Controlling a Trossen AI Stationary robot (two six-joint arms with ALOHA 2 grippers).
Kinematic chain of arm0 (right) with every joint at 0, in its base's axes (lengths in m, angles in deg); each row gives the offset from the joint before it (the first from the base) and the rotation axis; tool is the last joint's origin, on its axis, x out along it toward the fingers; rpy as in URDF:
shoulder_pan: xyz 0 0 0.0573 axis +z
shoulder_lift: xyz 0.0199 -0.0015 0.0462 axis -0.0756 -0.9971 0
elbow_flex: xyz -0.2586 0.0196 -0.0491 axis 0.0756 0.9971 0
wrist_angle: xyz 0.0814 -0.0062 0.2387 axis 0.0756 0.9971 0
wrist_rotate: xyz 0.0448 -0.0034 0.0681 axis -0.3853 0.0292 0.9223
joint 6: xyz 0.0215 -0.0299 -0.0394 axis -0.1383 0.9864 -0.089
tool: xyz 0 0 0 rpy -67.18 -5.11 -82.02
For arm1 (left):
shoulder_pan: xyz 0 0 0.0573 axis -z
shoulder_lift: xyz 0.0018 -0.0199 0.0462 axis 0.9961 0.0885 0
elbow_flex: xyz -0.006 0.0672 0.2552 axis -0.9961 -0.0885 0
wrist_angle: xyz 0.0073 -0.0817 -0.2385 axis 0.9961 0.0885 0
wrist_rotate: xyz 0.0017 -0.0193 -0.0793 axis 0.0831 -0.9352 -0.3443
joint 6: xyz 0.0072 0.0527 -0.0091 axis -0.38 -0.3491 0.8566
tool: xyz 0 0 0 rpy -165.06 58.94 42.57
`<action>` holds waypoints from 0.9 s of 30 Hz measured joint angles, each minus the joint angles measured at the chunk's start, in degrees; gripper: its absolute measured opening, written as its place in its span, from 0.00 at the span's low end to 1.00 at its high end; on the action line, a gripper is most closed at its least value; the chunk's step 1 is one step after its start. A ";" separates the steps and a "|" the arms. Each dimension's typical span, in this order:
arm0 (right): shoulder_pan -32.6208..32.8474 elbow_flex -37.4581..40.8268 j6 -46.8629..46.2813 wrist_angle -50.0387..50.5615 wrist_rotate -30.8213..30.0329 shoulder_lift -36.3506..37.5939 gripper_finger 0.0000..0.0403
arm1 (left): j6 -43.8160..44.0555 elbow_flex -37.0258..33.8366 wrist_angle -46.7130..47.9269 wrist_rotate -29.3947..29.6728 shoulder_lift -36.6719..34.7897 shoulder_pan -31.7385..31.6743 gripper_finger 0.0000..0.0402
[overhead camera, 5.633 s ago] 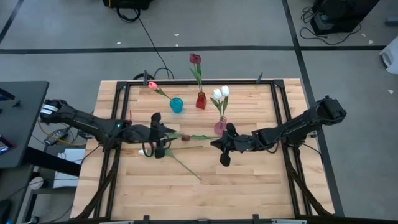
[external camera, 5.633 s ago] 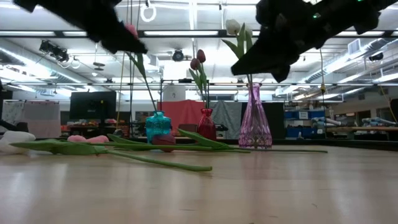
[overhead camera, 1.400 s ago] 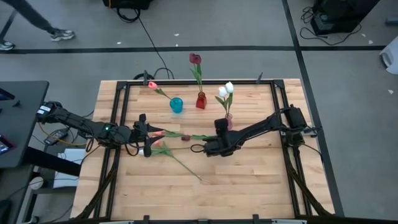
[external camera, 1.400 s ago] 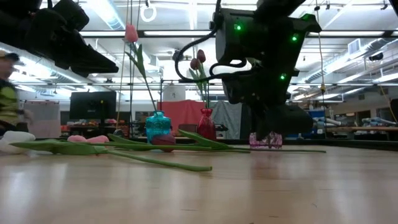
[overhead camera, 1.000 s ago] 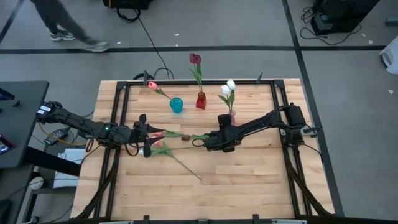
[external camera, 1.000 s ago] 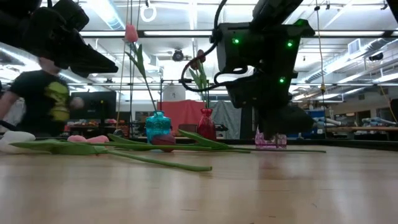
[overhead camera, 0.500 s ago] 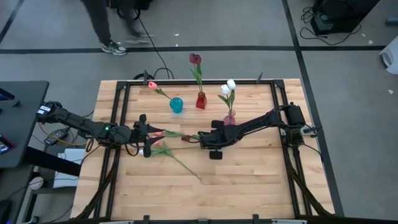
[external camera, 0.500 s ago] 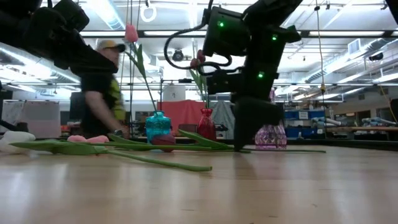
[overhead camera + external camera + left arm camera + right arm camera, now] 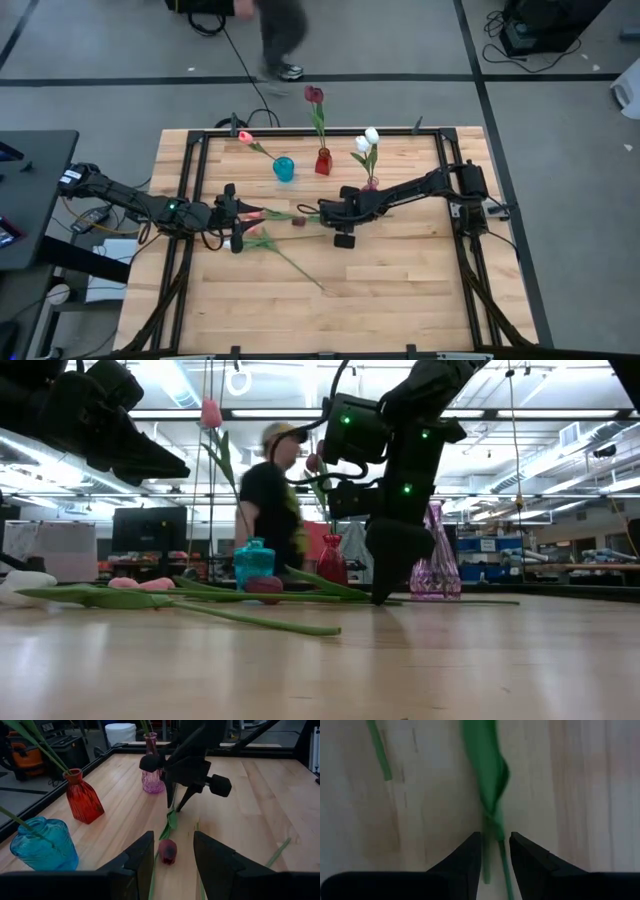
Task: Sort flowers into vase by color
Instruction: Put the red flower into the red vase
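Note:
A dark red tulip [image 9: 297,220] lies flat on the table, its head [image 9: 167,851] toward the left. My right gripper [image 9: 495,855] points down at its green stem [image 9: 492,827], one finger on each side with a narrow gap, tips near the wood [image 9: 381,596]; I cannot tell whether they touch it. My left gripper [image 9: 172,865] hovers open at the table's left [image 9: 240,215], above the flower heads. Pink tulips [image 9: 255,213] and a white head [image 9: 229,244] lie there too. Three vases hold tulips: teal [image 9: 284,168], red [image 9: 323,160] and purple [image 9: 369,184].
A long bare stem [image 9: 297,268] runs across the table's middle toward the near edge. The three vases stand in a row along the far side, the purple one just behind my right arm [image 9: 410,195]. A person [image 9: 268,500] walks past beyond the far edge.
My right gripper has moved down toward the lying stem and a little toward the far edge. It has also tipped to point more steeply down and rolled at the wrist. A person has walked across behind the table.

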 joint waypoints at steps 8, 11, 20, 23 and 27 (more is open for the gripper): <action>-1.00 -0.02 1.01 -0.21 3.70 0.00 0.11 | 0.02 0.00 0.44 0.06 0.00 0.00 0.36; -1.02 -0.07 -0.05 -0.19 3.67 0.11 0.03 | 0.00 0.00 0.45 0.04 0.00 0.00 0.36; 0.98 -5.37 -4.14 4.52 3.38 2.12 0.01 | 0.11 0.00 0.92 0.04 0.00 0.00 0.36; 2.02 -7.09 -4.15 4.48 3.39 3.98 0.02 | 0.65 -0.03 0.85 0.06 0.00 0.01 0.36; 3.26 -7.79 -4.62 3.12 2.80 6.65 0.02 | 1.36 -0.11 1.27 0.05 0.00 0.00 0.36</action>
